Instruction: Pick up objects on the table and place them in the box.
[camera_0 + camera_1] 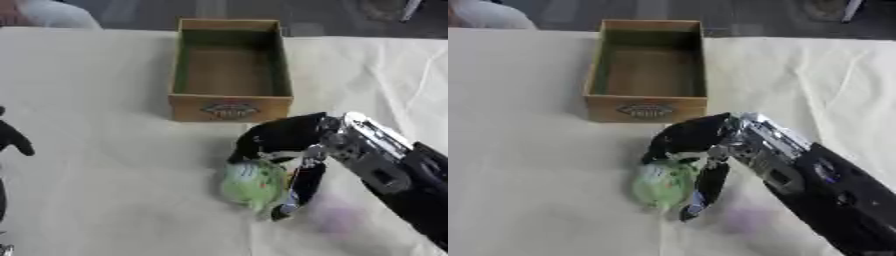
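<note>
A pale green round object (252,183) lies on the cream tablecloth a little in front of the box. My right hand (284,145) reaches in from the lower right and curls over it, fingers on its top and left, thumb down its right side. The wooden box (231,67) stands upright at the top centre, open and with nothing visible inside. Only dark fingers of my left hand (12,139) show at the left edge in the left eye view, well away from the object.
The cream tablecloth (105,190) covers the whole table, with creases on the right. A faint purple blur (337,217) lies on the cloth just right of my right hand. A person's pale sleeve (52,14) shows at the far left corner.
</note>
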